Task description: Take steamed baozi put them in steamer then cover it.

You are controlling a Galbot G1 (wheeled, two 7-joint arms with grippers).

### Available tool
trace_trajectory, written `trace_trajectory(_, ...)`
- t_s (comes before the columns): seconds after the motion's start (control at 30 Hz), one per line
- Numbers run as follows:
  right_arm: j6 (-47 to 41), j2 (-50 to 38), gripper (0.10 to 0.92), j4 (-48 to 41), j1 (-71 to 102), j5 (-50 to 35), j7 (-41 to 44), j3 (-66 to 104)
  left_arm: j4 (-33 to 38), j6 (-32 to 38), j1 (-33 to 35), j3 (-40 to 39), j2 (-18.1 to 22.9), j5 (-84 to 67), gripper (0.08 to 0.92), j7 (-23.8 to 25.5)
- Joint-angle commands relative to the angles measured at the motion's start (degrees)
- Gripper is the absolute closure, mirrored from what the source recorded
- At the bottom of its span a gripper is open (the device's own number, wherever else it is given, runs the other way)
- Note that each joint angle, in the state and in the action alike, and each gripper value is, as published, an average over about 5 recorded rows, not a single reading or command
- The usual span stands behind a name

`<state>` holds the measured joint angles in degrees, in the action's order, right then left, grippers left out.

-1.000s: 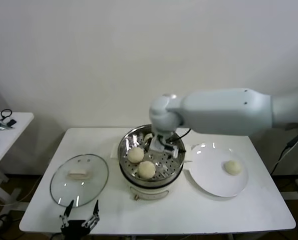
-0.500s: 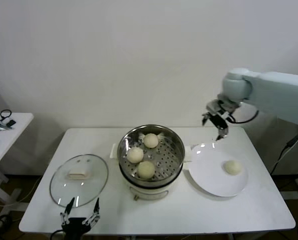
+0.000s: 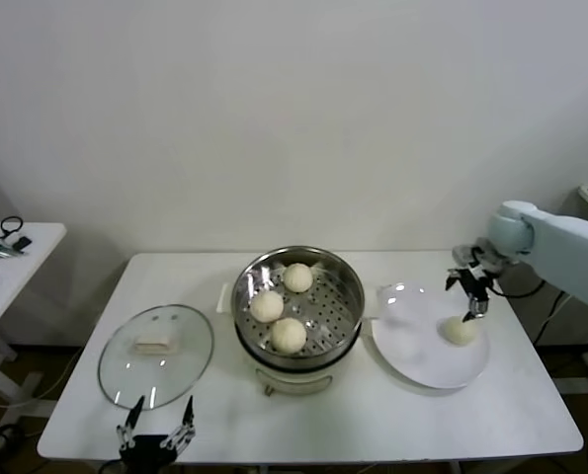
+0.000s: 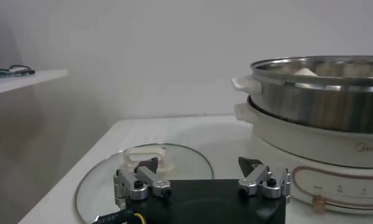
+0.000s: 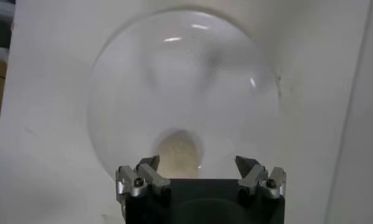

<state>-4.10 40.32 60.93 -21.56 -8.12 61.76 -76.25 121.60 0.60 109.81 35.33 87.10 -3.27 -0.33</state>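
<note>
The steamer stands mid-table, uncovered, with three baozi on its tray: one at the back, one on the left, one at the front. A fourth baozi lies on the white plate. My right gripper hangs open just above and behind that baozi, which shows between its fingers in the right wrist view. The glass cover lies flat on the table left of the steamer. My left gripper is open and empty at the table's front edge, near the cover.
A small side table with cables stands at far left. The wall is close behind the table. The steamer's side rises to the right of my left gripper.
My right arm has swung from over the steamer to the right and come down over the plate's baozi. A third baozi now lies at the back of the steamer tray.
</note>
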Motion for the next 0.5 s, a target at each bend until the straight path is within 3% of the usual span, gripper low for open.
trace_trajectory(0.03,0.12,0.96,0.203,-8.99,14.02,4.28,-0.34,10.71,-0.18,0.08,0.13,0.02,0.34,0.29,0.177,-0.02)
trace_trajectory(0.5,0.25,2.98,0.226,-10.54,16.04,5.45,-3.11,14.82,-0.66,0.17,0.02,-0.24,0.54,0.71,0.177,-0.1)
